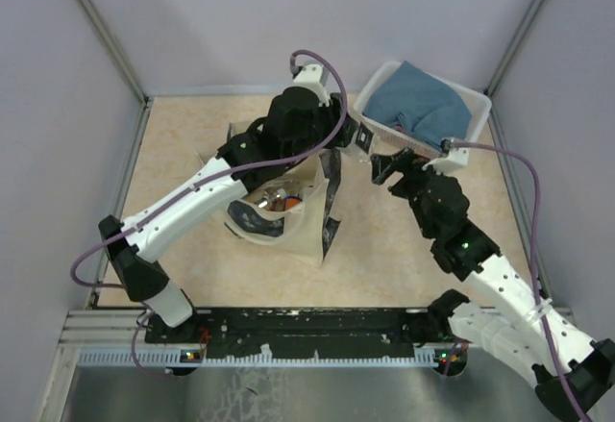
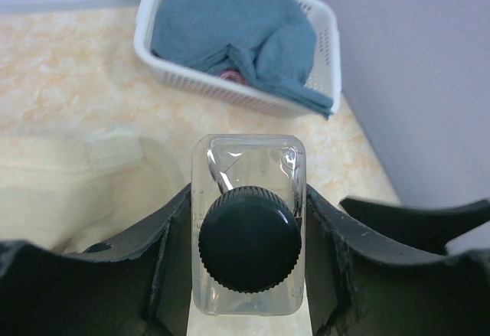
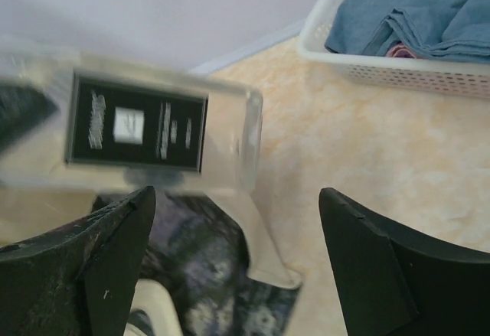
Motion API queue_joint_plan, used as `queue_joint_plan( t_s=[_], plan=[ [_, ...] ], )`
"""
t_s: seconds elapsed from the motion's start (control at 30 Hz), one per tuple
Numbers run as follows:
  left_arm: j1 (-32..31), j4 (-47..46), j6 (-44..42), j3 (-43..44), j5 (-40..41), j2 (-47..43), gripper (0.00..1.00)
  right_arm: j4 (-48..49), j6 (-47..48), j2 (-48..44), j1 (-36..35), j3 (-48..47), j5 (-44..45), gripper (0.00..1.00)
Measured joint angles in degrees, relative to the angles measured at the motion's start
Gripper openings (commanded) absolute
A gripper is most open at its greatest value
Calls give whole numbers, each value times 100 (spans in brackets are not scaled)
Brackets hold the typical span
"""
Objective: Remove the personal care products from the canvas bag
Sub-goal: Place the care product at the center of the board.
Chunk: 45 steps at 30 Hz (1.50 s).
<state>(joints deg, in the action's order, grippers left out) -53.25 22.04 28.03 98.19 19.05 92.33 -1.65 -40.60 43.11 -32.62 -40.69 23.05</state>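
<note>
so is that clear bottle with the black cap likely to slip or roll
Probably rigid: the clear bottle looks unsquashed in the left gripper. Its flat sides suggest it won't roll if laid down. The glossy walls may be slippery, though.

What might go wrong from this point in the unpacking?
1. The left tool pinches the bottle by its smooth clear sides; it may slip and fall.
2. The open right tool sits close beside that bottle, so the arms might bump.
3. Products still in the sagging bag may be hard to reach.
</note>
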Motion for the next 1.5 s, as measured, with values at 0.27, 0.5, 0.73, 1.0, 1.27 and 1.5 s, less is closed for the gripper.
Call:
queue_joint_plan(
  t_s=[0.27,0.5,0.73,1.0,1.27,1.5],
  plan=[
    [-2,407,96,1453,-282,828,0,-385,2448,-17,-2083,7,1784,98],
    [-39,1016,227,1834,-407,1193,0,1335,5270,970,-3067,297,3842,99],
    [-37,1375,317,1838,-411,1191,0,5584,8889,2264,-3075,918,4695,99],
    [-37,1443,448,1838,-522,1139,0,8515,11064,3709,-3058,907,4673,85],
    [-35,1397,531,1648,-509,597,0,9042,11154,3840,-2780,708,4409,82],
    [-20,1362,564,1368,-490,101,0,9117,11293,4068,-2739,350,4124,82]
  ],
)
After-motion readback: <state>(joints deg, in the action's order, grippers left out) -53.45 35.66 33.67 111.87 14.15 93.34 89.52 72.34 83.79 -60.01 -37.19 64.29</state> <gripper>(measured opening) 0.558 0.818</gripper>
